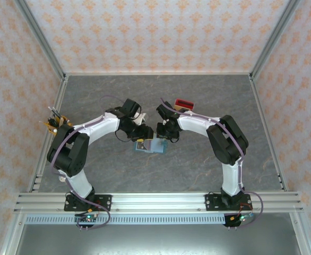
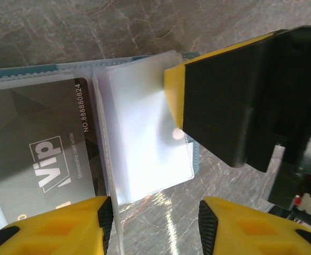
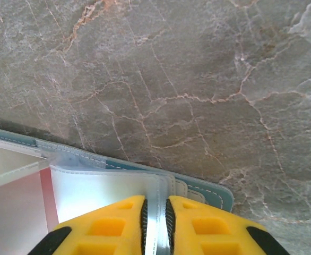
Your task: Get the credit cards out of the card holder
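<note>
— Firstly, state the position of the holder [image 1: 151, 146].
— It lies open on the grey marbled worktop [image 1: 198, 170], between the two arms. The left jaws are at its left part and the right jaws at its right part.
— Describe its construction.
— The outer cover is teal-blue with rounded corners and pale stitching along the rim. Inside, clear plastic sleeves are bound at the fold like pages. In the left wrist view, one sleeve carries a dark card [image 2: 39, 154] with a white "ViP" logo and "NO 88888824" printed along one edge. The sleeve [image 2: 145, 143] just beside it reads plain white and glossy. In the right wrist view, a reddish card [image 3: 17, 212] shows through a frosted sleeve at the lower left.
— Condition of the right jaws?
— Clenched on the free edge of a clear sleeve. The plastic runs through the narrow slot between the two yellow fingers [image 3: 113, 223].
— Condition of the left jaws?
— Released. Their yellow fingertips stand well apart at the holder's near edge, one at the dark card's corner and the other over bare worktop.
</note>
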Controlling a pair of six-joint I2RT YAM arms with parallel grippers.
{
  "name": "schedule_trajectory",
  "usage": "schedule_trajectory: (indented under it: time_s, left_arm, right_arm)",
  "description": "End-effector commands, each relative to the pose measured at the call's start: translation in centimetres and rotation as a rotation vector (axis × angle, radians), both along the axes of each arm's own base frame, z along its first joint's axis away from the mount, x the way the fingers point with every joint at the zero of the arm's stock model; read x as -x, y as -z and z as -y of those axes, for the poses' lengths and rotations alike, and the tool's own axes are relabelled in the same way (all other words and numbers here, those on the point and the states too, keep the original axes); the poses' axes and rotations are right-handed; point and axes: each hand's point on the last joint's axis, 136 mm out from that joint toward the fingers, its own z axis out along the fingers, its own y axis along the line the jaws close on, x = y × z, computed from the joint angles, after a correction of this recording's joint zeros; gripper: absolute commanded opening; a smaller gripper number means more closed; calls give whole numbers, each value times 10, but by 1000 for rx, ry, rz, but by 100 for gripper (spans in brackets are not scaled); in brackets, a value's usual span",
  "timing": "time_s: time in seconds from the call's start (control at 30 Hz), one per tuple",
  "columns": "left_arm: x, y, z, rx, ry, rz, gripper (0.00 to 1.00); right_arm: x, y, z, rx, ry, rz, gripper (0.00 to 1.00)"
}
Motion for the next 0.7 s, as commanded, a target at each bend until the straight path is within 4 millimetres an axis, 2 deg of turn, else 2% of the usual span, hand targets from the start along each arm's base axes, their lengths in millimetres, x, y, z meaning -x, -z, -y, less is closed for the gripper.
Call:
schedule_trajectory:
  time_s: [0.0, 0.13, 0.3, 0.53, 0.67]
  left_arm:
    - [4, -8, 3, 35, 14, 19, 49]
    - [2, -9, 12, 99, -2, 12, 47]
    - [0, -9, 23, 146, -10, 8, 46]
    - [2, -10, 45, 176, 23, 6, 46]
    - [0, -5, 40, 130, 9, 8, 45]
  right_arm:
    - [9, 12, 10, 30, 16, -28, 21]
    - [-1, -13, 13, -29, 67, 43, 22]
    - [-8, -36, 30, -54, 154, 110, 30]
    - [-12, -55, 48, -72, 228, 191, 33]
    - [-13, -62, 48, -86, 224, 211, 33]
